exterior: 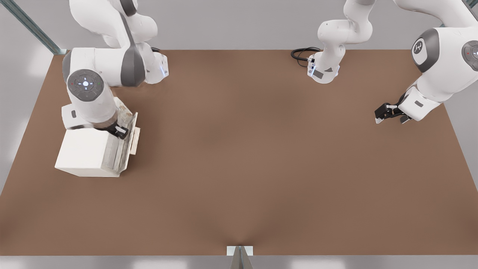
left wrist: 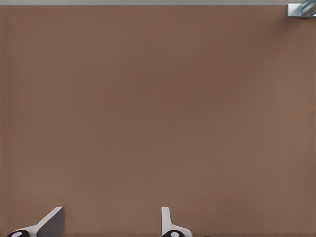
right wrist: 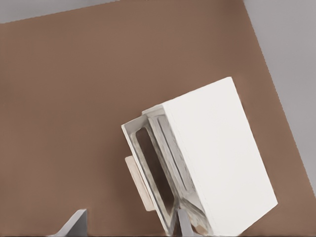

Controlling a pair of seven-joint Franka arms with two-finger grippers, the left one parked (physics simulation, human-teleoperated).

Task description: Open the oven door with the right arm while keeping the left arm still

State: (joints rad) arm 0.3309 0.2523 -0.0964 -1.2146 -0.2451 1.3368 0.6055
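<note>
Brown surface (exterior: 239, 168) otherwise bare; oven (exterior: 84, 155) at front view's left, oven door (exterior: 131, 136) ajar. Gripper (exterior: 121, 131) at door's top edge, jaws spread wide.

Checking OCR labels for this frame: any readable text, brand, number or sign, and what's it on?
No readable words or numbers in any view.
White hexagon logo on the left arm's grey disc: a symbol, no letters legible.
Glowing cap on the right arm: small marks, not readable.
Oven and its slightly open door: no labels.
Pincer sits at the door's top edge.
</note>
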